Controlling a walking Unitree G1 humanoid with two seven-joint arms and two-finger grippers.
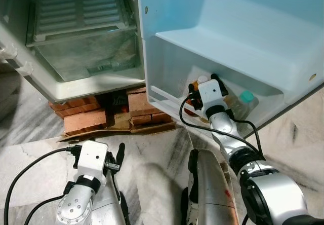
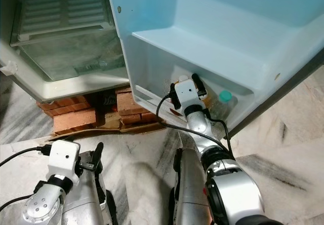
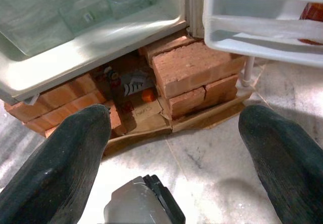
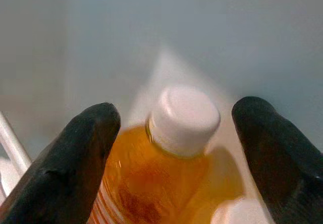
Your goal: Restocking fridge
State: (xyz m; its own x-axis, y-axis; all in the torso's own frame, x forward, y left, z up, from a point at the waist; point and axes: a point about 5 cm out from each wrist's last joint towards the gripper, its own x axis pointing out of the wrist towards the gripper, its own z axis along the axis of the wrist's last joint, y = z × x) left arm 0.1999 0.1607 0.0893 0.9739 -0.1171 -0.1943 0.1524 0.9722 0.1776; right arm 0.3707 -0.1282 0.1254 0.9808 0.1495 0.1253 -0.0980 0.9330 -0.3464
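Observation:
An orange-filled bottle (image 4: 151, 193) with a white cap (image 4: 184, 120) stands in the lower shelf (image 1: 167, 90) of the open fridge door. My right gripper (image 4: 179, 148) reaches into that shelf, open, one black finger on each side of the bottle's neck. In the left eye view the right gripper (image 1: 204, 80) sits at the shelf's rim. A teal-capped bottle (image 1: 246, 97) stands in the same shelf beside it. My left gripper (image 3: 171, 148) hangs low over the floor, open and empty, pointing at the fridge's base.
The fridge body stands open with a clear drawer (image 1: 86, 58) at its bottom. It rests on red bricks (image 3: 192, 72) and cardboard (image 3: 202, 120). Marble floor (image 1: 152, 154) lies in front. A red item (image 3: 313, 12) shows in the door shelf.

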